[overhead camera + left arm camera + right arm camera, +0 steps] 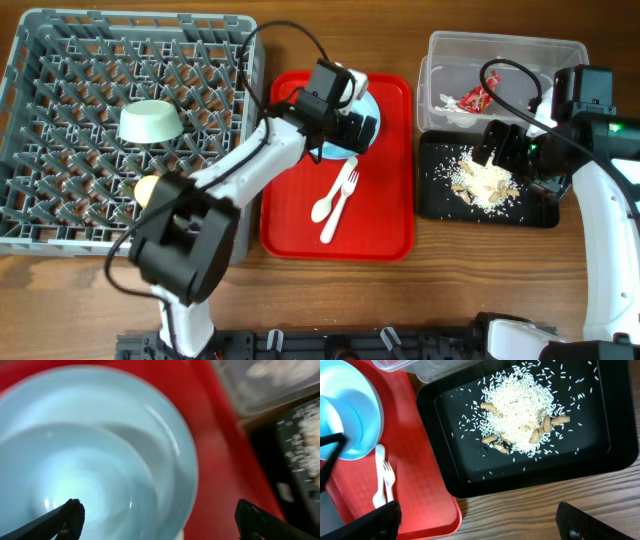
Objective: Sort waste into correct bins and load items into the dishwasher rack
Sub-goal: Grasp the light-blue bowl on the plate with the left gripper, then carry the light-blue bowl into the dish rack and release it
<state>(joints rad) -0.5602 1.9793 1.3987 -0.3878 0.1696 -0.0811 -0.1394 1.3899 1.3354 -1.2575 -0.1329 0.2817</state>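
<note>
fork (342,205) and spoon (322,208): one each, side by side, long axes 1-to-7 o'clock, on red tray (380,220) | pale blue bowl (75,475): one, tray's 12 o'clock, under left gripper (160,517), jaws wide apart, empty | right gripper (477,520): spread, empty, over black tray (435,200) at 3 o'clock, one rice pile (485,180) | rack (60,210) at 9 o'clock: one green bowl (150,122), one yellow cup (147,188) | wooden table (450,290)

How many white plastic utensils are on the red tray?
2: the spoon and the fork lie side by side on the red tray, near the blue dish. The left arm may hide more.
</note>
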